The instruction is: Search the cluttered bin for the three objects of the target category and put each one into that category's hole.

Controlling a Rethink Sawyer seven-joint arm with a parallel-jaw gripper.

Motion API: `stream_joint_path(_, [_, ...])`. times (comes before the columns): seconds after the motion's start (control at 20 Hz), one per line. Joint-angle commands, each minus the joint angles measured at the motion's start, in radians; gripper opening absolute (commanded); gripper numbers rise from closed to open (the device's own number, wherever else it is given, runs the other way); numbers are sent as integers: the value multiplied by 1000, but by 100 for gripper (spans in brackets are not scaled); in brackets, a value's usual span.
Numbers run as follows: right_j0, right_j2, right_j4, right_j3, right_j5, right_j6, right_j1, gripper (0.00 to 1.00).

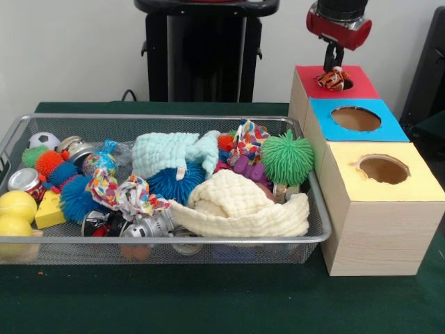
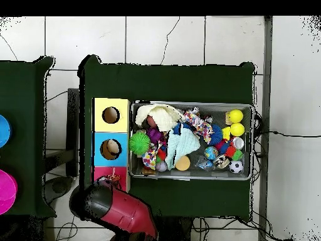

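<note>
My gripper (image 1: pixel 334 72) hangs over the hole of the red box (image 1: pixel 363 88), at the far end of the box row. It is shut on a small orange, white and black striped toy (image 1: pixel 334 80), which sits at the hole's rim. In the overhead view the arm covers most of the red box (image 2: pixel 99 172), and the striped toy (image 2: pixel 112 179) shows at the arm's tip. The wire bin (image 1: pixel 208 241) holds spiky balls, cloths, cans, rope toys and yellow balls (image 1: pixel 17 206).
A blue box (image 1: pixel 328 129) and a yellow box (image 1: pixel 420 188), each with a round hole, stand in line beside the bin's right end. A green spiky ball (image 1: pixel 287 158) lies by that end. Coloured discs (image 2: pixel 5 188) rest on another table.
</note>
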Motion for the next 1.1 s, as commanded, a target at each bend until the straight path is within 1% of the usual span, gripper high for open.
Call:
stream_joint_path(0.05, [-98, 192, 86, 61, -154, 170, 79, 0])
stream_joint_path(0.15, [-142, 248, 83, 76, -219, 156, 100, 0])
stream_joint_path(0.25, [-161, 274, 72, 78, -246, 165, 109, 0])
stream_joint_path(0.35, [-157, 275, 63, 77, -241, 180, 105, 0])
stream_joint_path(0.55, [-191, 315, 52, 84, -273, 198, 104, 0])
stream_joint_path(0.65, [-165, 293, 54, 73, -243, 216, 98, 0])
stream_joint_path(0.8, [-84, 170, 30, 19, -86, 259, 57, 0])
stream_joint_path(0.85, [-49, 108, -2, -12, 6, 289, 33, 0])
stream_joint_path(0.9, [-35, 83, -17, -27, 51, 305, 19, 0])
stream_joint_path(0.95, [-11, 42, -45, -53, 122, 330, 0, 0])
stream_joint_path(1.1, [19, -12, -78, -97, 221, 353, -27, 0])
